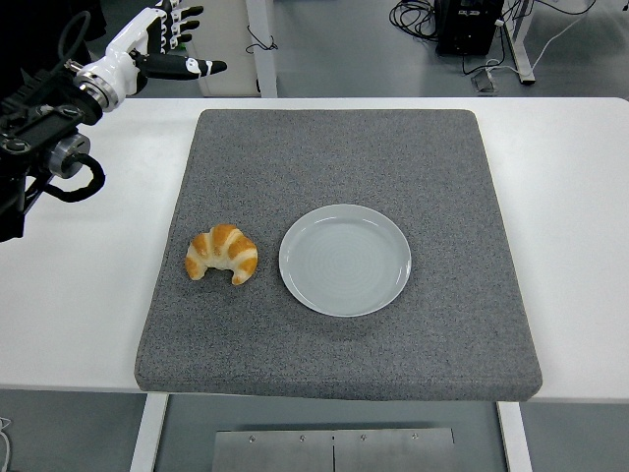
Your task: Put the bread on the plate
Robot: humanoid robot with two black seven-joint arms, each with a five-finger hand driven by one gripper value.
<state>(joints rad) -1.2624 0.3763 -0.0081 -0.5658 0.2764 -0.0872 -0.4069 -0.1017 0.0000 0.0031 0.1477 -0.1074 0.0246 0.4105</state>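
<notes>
A golden croissant [223, 254] lies on the grey mat [334, 147], just left of an empty pale plate [345, 260]. The two are apart by a small gap. My left hand [162, 49] is raised high at the top left, above the table's far left corner and far from the bread. Its mostly black fingers [192, 67] are spread and hold nothing. The black left arm [44, 128] runs in from the left edge.
The white table [570, 197] shows around the mat on both sides. Beyond the far edge stand a white post [261, 44] and, at the top right, a dark box with cables [472, 25] on the floor.
</notes>
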